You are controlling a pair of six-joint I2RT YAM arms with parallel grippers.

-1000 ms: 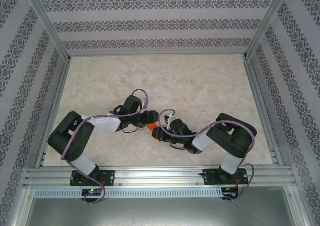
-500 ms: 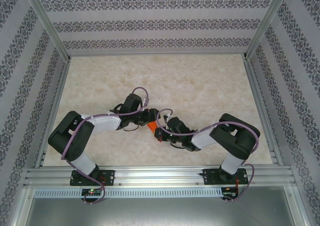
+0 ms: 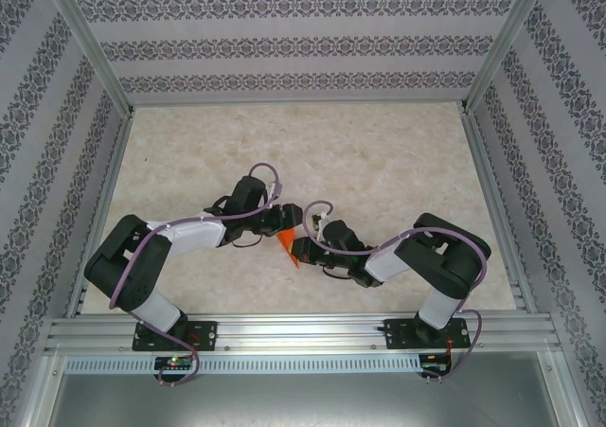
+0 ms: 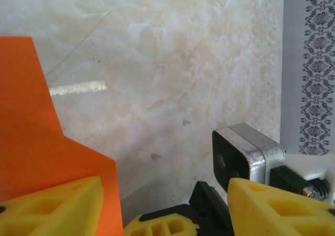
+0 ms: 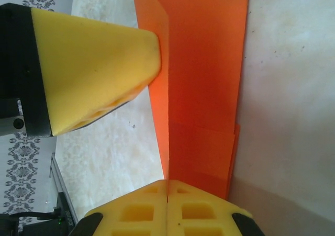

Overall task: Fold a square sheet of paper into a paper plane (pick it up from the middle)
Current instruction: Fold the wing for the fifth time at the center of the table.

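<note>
Paper plane – folded orange paper near the front middle of the table.
Right gripper is clamped on its creased end; left gripper has its jaws apart — one yellow finger touches the paper's edge.

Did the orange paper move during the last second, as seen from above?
Yes. In the top view the orange paper now reaches further down, closer to the aluminium rail in front of the arm bases, and more of it shows.
</note>
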